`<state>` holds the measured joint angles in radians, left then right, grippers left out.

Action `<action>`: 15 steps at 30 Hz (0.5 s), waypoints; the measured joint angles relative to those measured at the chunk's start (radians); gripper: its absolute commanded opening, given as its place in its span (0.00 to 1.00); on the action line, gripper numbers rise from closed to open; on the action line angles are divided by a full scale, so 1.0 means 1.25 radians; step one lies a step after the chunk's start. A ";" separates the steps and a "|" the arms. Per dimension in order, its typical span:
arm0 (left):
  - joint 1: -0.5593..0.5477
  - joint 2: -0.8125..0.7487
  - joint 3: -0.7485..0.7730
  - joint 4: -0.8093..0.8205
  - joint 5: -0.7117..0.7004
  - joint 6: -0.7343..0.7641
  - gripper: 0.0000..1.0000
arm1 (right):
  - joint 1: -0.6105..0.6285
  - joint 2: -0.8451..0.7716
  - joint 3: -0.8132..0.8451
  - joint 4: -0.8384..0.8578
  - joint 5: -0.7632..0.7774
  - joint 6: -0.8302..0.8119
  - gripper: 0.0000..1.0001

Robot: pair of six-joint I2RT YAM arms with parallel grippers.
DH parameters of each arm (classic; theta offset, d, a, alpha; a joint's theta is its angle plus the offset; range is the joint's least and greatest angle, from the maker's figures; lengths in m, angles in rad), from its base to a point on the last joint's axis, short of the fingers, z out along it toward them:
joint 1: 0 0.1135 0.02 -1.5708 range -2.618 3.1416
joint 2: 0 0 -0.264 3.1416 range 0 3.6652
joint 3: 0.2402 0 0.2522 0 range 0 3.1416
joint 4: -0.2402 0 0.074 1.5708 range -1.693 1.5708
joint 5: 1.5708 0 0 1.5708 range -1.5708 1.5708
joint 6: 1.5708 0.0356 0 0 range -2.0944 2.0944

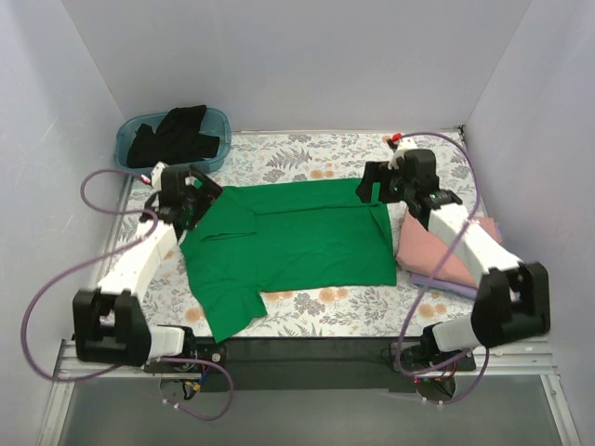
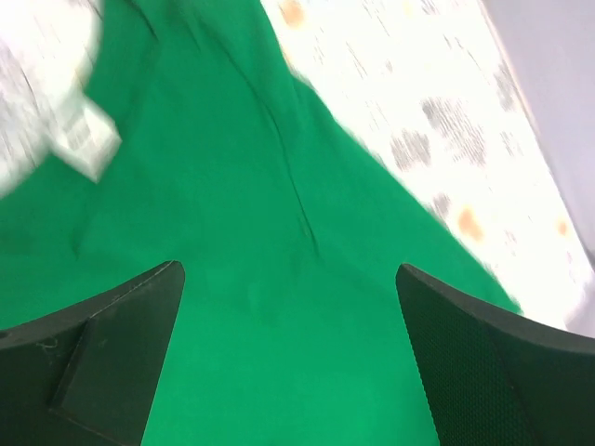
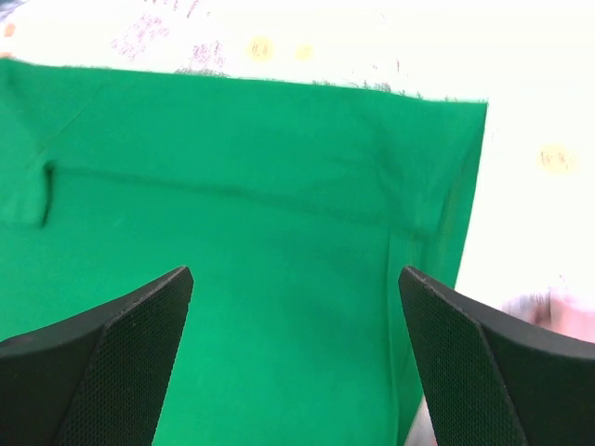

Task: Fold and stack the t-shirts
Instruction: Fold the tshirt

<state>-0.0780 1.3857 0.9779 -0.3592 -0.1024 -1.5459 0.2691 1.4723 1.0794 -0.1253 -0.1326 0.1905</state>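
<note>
The bright green t-shirt [image 1: 293, 243] lies spread on the floral table, one sleeve pointing to the near left. My left gripper [image 1: 197, 200] is open above the shirt's far left corner; green cloth [image 2: 279, 307] fills the gap between its fingers. My right gripper [image 1: 374, 190] is open above the far right corner, over the green cloth [image 3: 279, 279] and its folded edge. A folded salmon pink shirt [image 1: 437, 246] lies on a lavender one [image 1: 446, 283] at the right. A black shirt [image 1: 177, 135] sits in the teal tub.
The teal tub [image 1: 130, 139] stands at the far left corner. White walls close in the table on three sides. A white tag [image 2: 84, 139] shows on the green shirt. Purple cables loop beside both arms.
</note>
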 measured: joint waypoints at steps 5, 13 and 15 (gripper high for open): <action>-0.216 -0.267 -0.173 -0.039 -0.022 -0.075 0.98 | 0.000 -0.229 -0.195 -0.007 0.013 0.053 0.98; -0.563 -0.392 -0.365 -0.240 -0.050 -0.273 0.98 | -0.001 -0.468 -0.394 -0.045 -0.002 0.133 0.98; -0.642 -0.368 -0.359 -0.278 -0.065 -0.302 0.98 | -0.001 -0.495 -0.414 -0.045 -0.002 0.143 0.98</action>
<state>-0.8803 0.9260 0.5297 -0.7071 -0.1833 -1.9228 0.2684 0.8539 0.5625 -0.1814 -0.1349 0.3687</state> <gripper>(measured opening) 0.982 0.984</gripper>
